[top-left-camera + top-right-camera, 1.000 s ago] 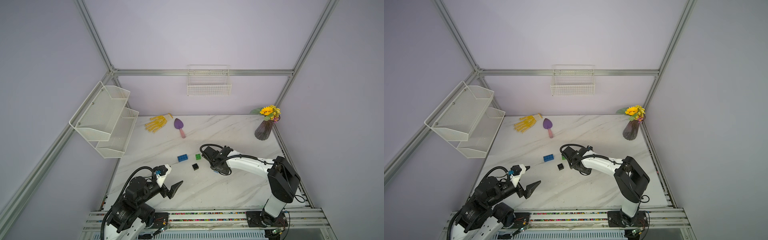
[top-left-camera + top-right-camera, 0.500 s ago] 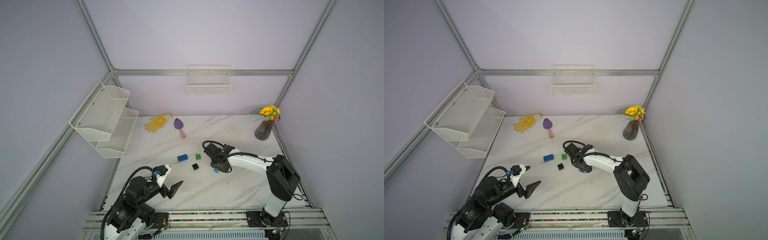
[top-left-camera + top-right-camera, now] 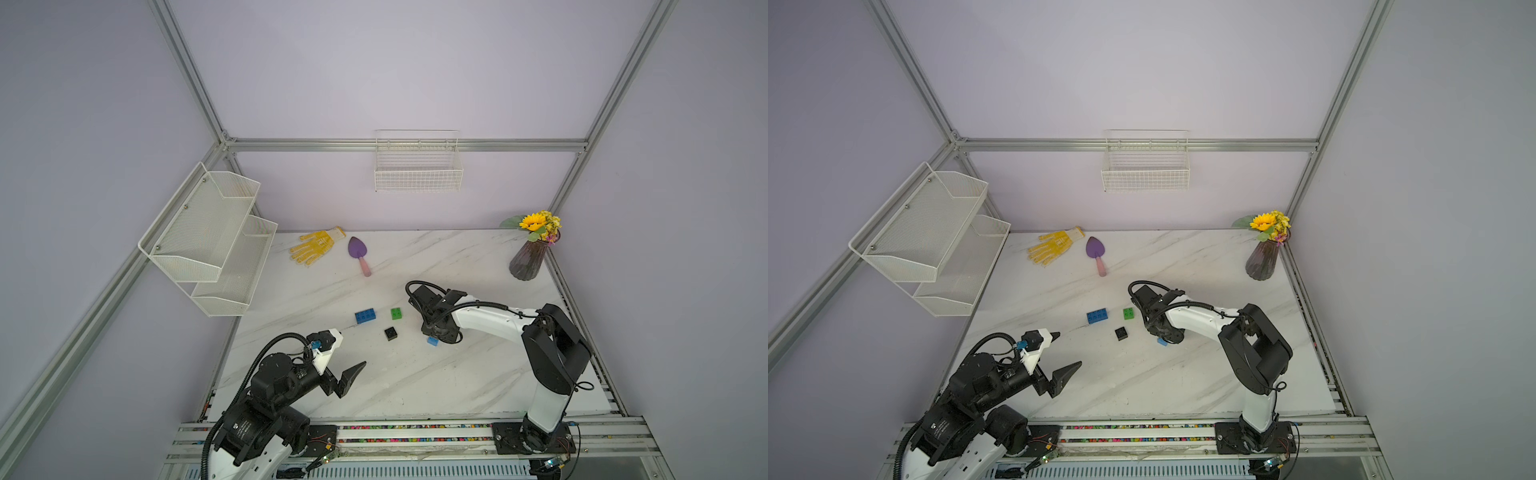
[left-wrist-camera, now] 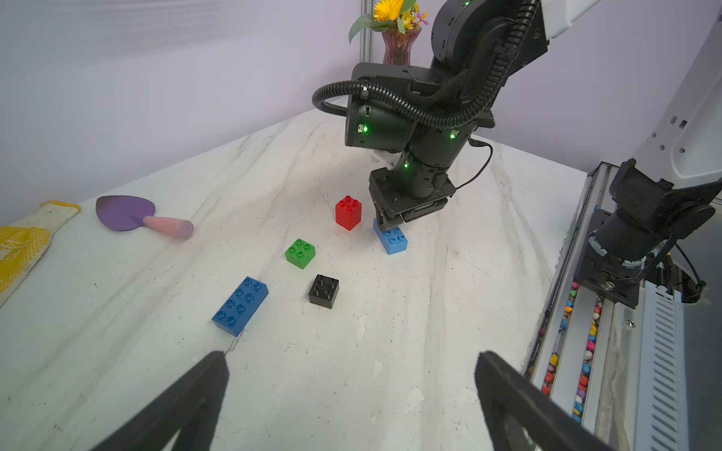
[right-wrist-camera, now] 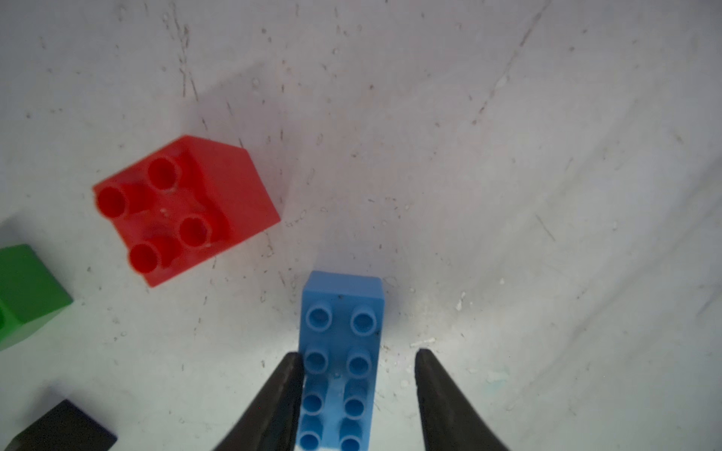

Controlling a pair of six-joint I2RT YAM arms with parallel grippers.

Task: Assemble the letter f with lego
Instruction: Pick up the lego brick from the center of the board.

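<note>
My right pincer [image 5: 359, 353] stands apart astride the light-blue brick [image 5: 342, 308] lying on the desk [image 5: 508, 156] near the red brick [image 5: 183, 211], so next I should probably clamp and lift it; my left pincer [image 4: 351, 353] hangs wide apart.

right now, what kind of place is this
Likely a robot lab test cell: an aluminium frame with lilac walls encloses a marble-look tabletop, a left arm and right arm are mounted at its edge, and lego bricks lie on it.
</note>
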